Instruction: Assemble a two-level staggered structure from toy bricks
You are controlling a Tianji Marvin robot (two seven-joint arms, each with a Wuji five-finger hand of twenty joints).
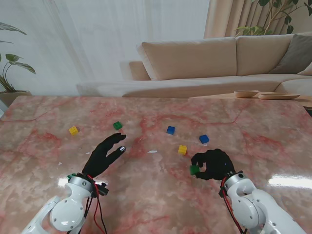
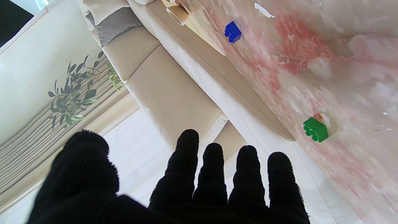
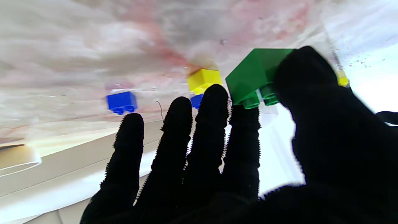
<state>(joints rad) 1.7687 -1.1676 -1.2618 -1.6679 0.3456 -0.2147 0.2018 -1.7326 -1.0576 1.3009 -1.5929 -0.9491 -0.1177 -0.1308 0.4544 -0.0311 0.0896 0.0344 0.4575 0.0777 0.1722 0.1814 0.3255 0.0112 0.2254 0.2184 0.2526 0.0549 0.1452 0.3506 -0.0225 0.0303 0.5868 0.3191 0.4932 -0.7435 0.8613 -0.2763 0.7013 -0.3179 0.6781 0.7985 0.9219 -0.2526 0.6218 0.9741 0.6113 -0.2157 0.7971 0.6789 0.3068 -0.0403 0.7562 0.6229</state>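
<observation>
Now right robot hand (image 1: 214, 165) grasps green brick (image 1: 194, 169) (thumb-pinched); left robot hand (image 1: 105, 153) released.

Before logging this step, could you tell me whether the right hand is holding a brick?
Yes: right hand pinches green brick between thumb and forefinger.

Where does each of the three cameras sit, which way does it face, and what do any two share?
Stand: above the shoulders, looking down the table toward a sofa; shows both arms, left hand and right hand.
Left wrist: looks along the open left hand's fingers at a far green brick and blue brick.
Right wrist: looks along the right hand's fingers, pinching a green brick.
Shared: stand and right wrist both show that held brick.
</observation>
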